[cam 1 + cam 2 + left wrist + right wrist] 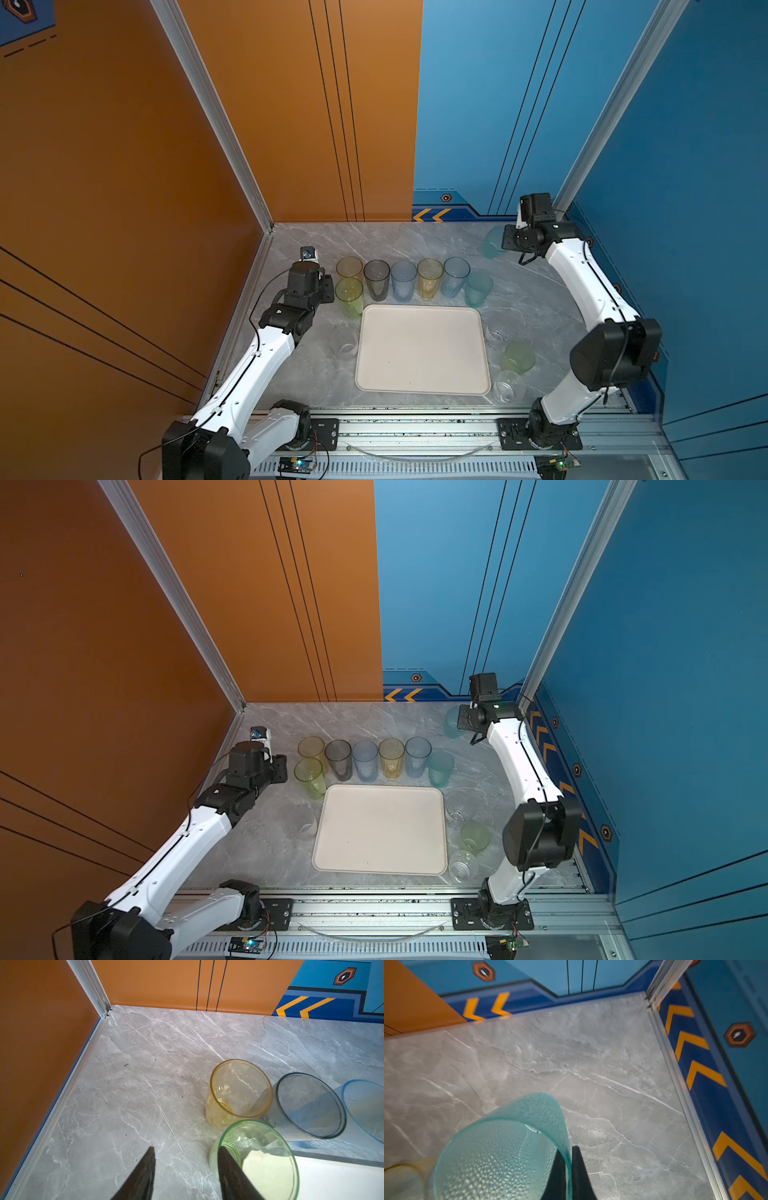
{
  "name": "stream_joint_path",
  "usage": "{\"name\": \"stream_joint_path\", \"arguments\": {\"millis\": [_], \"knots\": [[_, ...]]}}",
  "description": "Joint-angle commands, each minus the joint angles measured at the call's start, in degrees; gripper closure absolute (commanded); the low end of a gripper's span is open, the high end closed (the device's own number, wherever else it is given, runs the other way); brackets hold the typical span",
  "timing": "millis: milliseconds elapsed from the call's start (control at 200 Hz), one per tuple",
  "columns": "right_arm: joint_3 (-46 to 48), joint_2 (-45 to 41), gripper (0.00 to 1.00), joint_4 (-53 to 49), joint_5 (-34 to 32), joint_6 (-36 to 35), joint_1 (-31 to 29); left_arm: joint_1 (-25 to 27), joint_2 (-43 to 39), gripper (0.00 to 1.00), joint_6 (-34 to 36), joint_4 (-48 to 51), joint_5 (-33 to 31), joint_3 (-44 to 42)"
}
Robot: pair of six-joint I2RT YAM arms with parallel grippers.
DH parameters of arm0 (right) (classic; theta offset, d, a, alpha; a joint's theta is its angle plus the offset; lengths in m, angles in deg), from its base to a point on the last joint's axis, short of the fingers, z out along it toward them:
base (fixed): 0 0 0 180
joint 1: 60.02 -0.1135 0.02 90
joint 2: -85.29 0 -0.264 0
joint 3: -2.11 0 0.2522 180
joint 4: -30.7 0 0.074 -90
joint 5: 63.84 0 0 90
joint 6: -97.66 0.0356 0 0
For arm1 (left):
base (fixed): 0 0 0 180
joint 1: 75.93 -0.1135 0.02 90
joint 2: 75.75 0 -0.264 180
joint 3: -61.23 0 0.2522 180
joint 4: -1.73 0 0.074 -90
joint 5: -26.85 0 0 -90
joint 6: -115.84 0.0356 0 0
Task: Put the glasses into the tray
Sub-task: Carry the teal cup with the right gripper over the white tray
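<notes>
The cream tray [422,376] [380,854] lies flat mid-table with nothing in it. Behind it stands a row of tall glasses: yellow [349,267], green [349,296], smoke-grey [376,279], blue [403,280], yellow [430,277], blue [456,275], and a shorter teal one [478,289]. My left gripper [186,1148] is open beside the green glass [261,1153], one finger at its rim, bare table between the fingers. At the back right my right gripper [568,1148] is shut on the wall of a frosted teal glass [500,1153] [491,243], one finger inside and one outside.
A clear glass [345,345] stands left of the tray. On its right are a clear glass [496,332], a pale green one [518,358] and another clear one [508,386]. Orange and blue walls close in the marble table on three sides.
</notes>
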Motion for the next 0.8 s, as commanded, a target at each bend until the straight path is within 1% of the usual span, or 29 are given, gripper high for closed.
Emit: {"name": "stream_joint_path", "arguments": {"millis": [0,35,155,250,335,351,406,561,676,791], "knots": [[0.31,-6.36,1.0,-1.41,2.89,-3.35,-5.02,0.03,-0.29,0.51,0.11,-1.31,-0.36,-0.42],[0.13,-7.61,1.0,-2.57,2.44,-4.21,-7.61,0.03,-0.13,0.5,-0.09,-1.4,-0.28,-0.4],[-1.62,-9.54,1.0,-7.23,0.17,-7.04,-19.44,0.03,0.34,0.5,-0.8,-1.78,0.17,0.15],[-2.06,-9.2,1.0,-9.37,-0.79,-7.81,-28.56,0.1,0.83,0.5,-1.21,-1.62,0.85,0.96],[-1.43,-8.1,1.0,-9.36,-0.62,-7.57,-33.92,0.2,1.13,0.5,-1.5,-1.29,1.39,1.48],[-1.21,-7.68,1.0,-9.32,-0.63,-7.44,-36.24,0.21,1.14,0.5,-1.58,-1.27,1.39,1.49],[-0.74,-6.15,1.0,-9.11,-0.88,-7.31,-39.47,0.32,1.23,0.5,-1.81,-1.18,1.55,1.6],[-0.8,0.19,1.0,-8.17,-0.94,-6.55,-44.88,0.86,1.47,0.5,-1.94,-0.92,1.65,2.1],[-2.52,6.15,1.0,-7.53,-0.47,-5.83,-47.11,1.26,1.85,0.5,-1.94,-0.5,1.74,2.67],[-4.54,11.56,1.0,-6.78,-1.16,-5.67,-48.09,1.52,1.96,0.5,-1.69,-0.3,1.83,3.11]]}}
